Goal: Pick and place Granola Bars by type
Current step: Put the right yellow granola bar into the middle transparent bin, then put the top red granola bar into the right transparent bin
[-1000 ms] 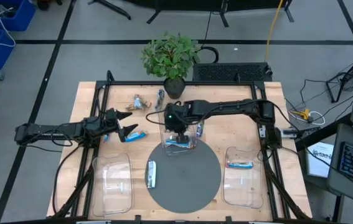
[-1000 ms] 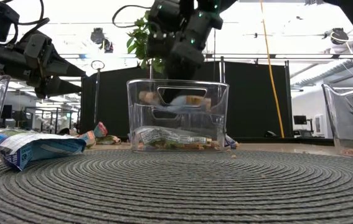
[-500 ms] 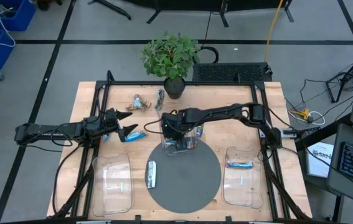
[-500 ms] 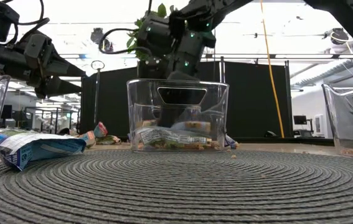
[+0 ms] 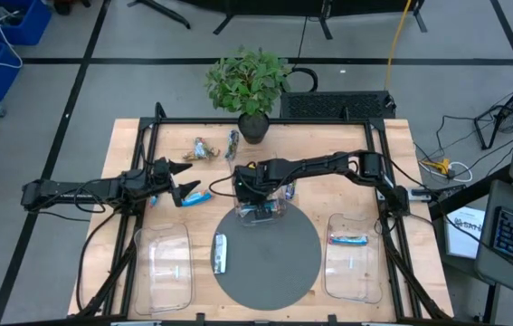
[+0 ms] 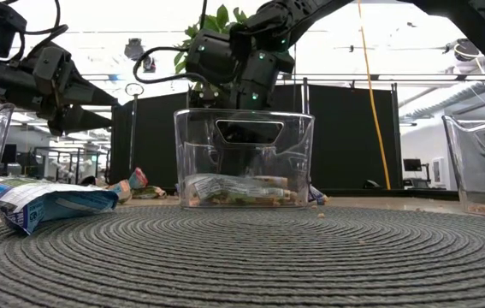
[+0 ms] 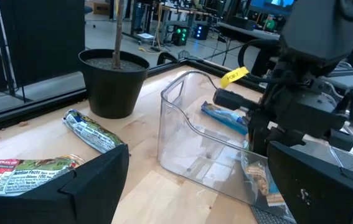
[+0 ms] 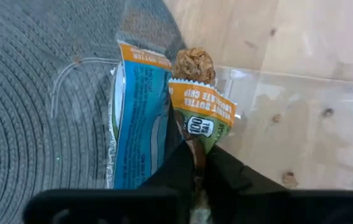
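- Now the right gripper point(image 5: 258, 188) is down inside the clear tray point(image 5: 262, 209) that sits at the far edge of the round grey mat point(image 5: 274, 263), near the middle of the table point(image 5: 328, 186).
- Its fingers point(image 8: 182, 171) look close together with just a thin gap, and the green and orange bar point(image 8: 200, 115) lies right at their tips. I cannot tell for sure if they are pinching it.
- That bar lies next to a blue bar point(image 8: 139, 118) on the tray floor. Both long sides point straight away from the fingers.
- So the bar is right under the right gripper, and the right arm is much nearer to this tray. I think the next move is to let go and lift straight up.
- The left gripper point(image 5: 176, 179) waits near the left edge of the table with its fingers wide apart and nothing in them. A blue bar point(image 5: 195, 196) lies just beside it.
- More bars point(image 5: 204, 149) lie near the far edge, by the plant pot point(image 5: 253, 127).
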